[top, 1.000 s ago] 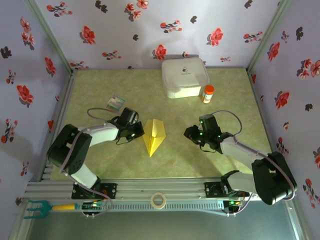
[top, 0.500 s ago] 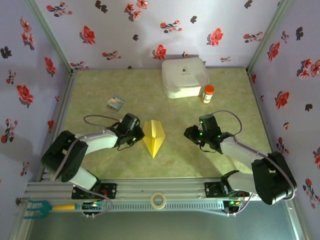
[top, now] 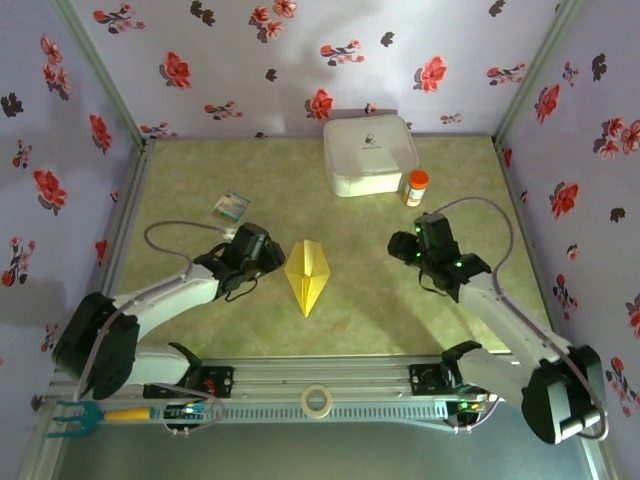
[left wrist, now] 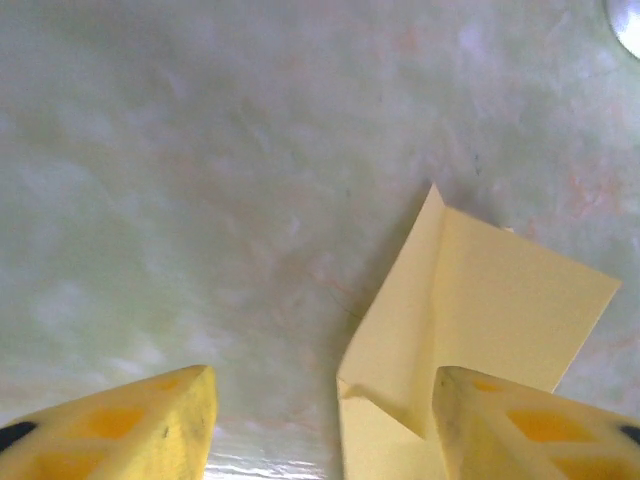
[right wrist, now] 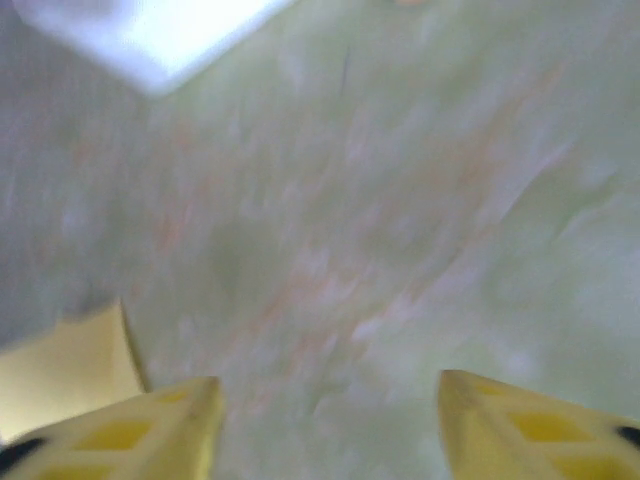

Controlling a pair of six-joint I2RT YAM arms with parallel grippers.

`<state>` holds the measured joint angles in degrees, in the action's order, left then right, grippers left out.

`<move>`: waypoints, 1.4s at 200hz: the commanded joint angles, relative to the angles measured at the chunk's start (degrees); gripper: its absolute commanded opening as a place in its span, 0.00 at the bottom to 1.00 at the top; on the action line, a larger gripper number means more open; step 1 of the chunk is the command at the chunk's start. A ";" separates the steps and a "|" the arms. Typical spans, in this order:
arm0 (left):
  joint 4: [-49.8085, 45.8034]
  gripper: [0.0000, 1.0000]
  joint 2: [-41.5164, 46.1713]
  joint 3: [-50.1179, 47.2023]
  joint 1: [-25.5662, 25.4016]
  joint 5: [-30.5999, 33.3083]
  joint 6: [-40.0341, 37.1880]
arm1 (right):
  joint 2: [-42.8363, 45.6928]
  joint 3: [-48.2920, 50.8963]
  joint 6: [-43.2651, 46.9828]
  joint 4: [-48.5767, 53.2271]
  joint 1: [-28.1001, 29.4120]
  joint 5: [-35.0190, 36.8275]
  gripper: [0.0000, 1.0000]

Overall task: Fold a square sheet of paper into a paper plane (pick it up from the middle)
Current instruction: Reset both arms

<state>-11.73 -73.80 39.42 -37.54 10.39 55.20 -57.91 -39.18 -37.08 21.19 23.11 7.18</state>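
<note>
The paper plane is a yellow pointed dart lying flat mid-table, its tip toward the near edge. My left gripper stands open just left of it, apart from the paper. In the left wrist view the folded yellow sheet lies by the right finger, and the left gripper holds nothing. My right gripper is open to the right of the plane, well clear of it. The right wrist view is blurred; the right gripper is over bare table, with a corner of the plane at the lower left.
A white rounded box sits at the back with an orange-capped bottle beside it. A small teal-and-white card lies just behind the left gripper. A tape roll rests on the front rail. Flowered walls enclose three sides.
Both grippers have opened. The left gripper lifted a little beside the plane. The right gripper lifted and drew back to the right. The plane stayed put.
</note>
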 commanded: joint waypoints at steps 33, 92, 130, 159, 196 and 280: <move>-3.65 1.00 5.27 6.38 9.67 22.95 -29.56 | -2.25 8.78 28.97 -22.70 -5.28 33.97 0.89; 17.67 1.00 2.43 -1.49 26.93 21.98 -47.96 | -17.71 15.61 36.99 -55.86 -16.29 15.32 0.90; 38.95 1.00 -2.97 -9.28 28.66 12.95 -56.30 | -21.14 16.96 36.87 -61.89 -19.33 2.51 0.89; 51.79 1.00 -8.20 -12.89 29.30 8.93 -59.98 | -22.13 15.78 37.08 -60.94 -19.33 1.40 0.88; 66.52 1.00 -12.19 -20.41 34.22 2.55 -55.83 | -31.21 18.39 34.45 -73.81 -19.99 3.12 0.88; 64.89 1.00 -14.75 -17.93 36.57 5.07 -51.77 | -30.93 17.24 31.63 -71.68 -20.92 8.05 0.99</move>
<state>50.68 -88.68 20.88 -1.21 15.38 2.48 -89.58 -21.50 -4.29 -49.21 2.48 13.15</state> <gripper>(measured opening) 0.997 0.993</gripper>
